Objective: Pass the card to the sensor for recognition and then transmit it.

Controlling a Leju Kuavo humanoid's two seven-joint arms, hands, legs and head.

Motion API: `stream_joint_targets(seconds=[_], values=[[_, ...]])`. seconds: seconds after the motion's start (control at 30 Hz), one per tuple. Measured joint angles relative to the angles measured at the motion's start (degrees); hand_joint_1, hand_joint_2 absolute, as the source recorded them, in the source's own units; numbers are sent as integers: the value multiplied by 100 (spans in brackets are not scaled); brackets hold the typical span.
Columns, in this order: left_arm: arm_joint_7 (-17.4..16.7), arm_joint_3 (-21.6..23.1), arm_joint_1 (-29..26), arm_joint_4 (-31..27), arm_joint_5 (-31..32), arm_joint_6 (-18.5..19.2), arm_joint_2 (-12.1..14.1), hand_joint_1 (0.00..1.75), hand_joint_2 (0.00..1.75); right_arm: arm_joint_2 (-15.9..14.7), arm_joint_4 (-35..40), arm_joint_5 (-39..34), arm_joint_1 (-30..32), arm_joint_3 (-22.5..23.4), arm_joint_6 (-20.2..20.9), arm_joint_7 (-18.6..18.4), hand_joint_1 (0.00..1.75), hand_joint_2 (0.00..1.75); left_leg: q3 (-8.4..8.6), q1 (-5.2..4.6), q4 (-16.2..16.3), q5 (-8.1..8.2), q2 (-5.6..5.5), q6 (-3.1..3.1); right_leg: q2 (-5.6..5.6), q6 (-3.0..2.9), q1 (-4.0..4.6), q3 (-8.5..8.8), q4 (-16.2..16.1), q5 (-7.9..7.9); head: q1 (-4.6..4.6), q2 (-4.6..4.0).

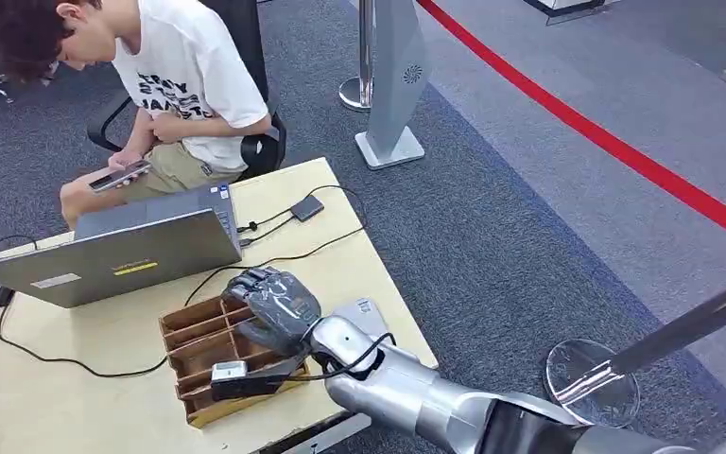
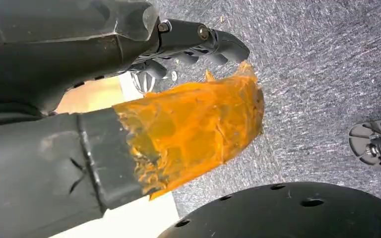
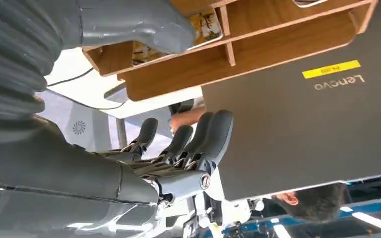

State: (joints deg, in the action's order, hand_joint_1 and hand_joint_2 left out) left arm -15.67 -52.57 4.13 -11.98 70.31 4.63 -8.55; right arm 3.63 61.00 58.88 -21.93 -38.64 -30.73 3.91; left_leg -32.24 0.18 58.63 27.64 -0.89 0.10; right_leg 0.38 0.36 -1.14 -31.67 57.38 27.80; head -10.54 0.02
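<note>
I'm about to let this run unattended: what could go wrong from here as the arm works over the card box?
The right hand hangs over the wooden box, right beside the laptop; a wide reach could bump its lid. Black cables cross the table next to the box and could snag the fingers. The box sits near the table's front edge, so a push might slide it off.

Right hand [image 1: 269,305]: was held over the wooden divided box [image 1: 210,355] on the counter [image 1: 85,397].
Laptop [image 1: 113,253]: was set behind the box.
Person [image 1: 165,85]: was seated beyond.
</note>
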Motion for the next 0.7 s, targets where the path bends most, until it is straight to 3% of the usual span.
stream_joint_targets(seconds=[0.1, 0.5, 0.7], values=[[0, 0, 0, 2, 0, 0, 0, 0, 0, 0, -28, 0, 1, 9, 7, -2, 72, 175, 0, 0, 0, 0, 0, 0, 1, 0, 0, 0, 0, 0, 0, 0], [0, 0, 0, 2, 0, 0, 0, 0, 0, 0, -101, 0, 4, 57, 0, 68, 98, 175, 0, 0, 0, 0, 0, 0, 1, 0, 0, 0, 0, 0, 0, 0], [0, 0, 0, 0, 0, 2, 0, 0, 0, 0, -160, 9, 7, 61, 15, 83, 86, 175, 0, 0, 0, 0, 0, 0, 1, 0, 0, 0, 0, 0, 0, 0]])
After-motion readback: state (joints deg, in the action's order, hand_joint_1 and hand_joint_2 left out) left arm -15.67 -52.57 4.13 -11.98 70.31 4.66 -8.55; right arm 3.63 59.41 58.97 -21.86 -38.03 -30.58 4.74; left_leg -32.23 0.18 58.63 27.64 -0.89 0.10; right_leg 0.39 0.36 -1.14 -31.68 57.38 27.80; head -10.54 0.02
